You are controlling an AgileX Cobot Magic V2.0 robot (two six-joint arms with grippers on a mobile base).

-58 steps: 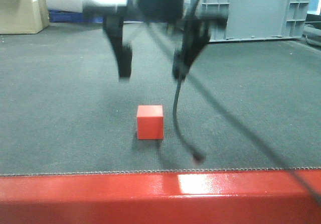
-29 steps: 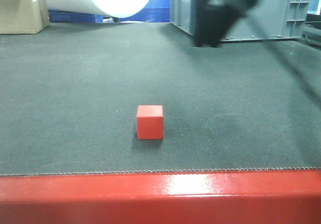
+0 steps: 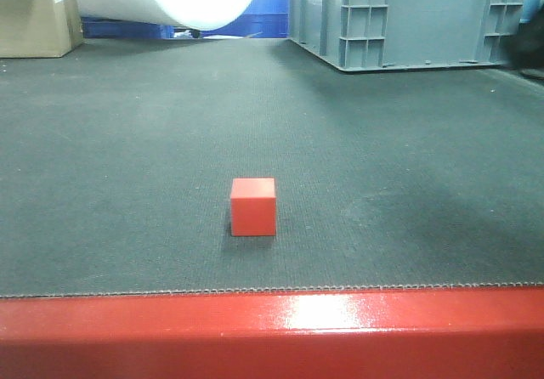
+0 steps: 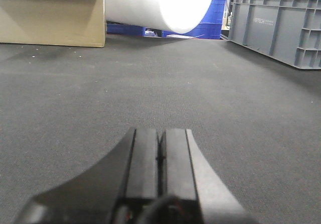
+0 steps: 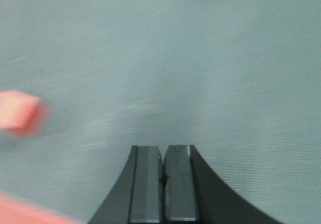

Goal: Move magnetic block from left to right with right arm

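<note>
well, the red block [image 3: 253, 206] sits alone on the mat [image 3: 127, 141], nothing gripping it. right gripper [image 5: 163, 171] fingers together, left gripper [image 4: 160, 156] too. whether the move is done can't be told.

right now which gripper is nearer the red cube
Right. The right gripper, shut, has the red cube in view off to its side; the left gripper, also shut, sees the mat with boxes and a white roll behind.

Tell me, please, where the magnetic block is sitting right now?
In the front view the magnetic block rests alone on the dark mat, near centre, just behind the glossy red table edge.
</note>
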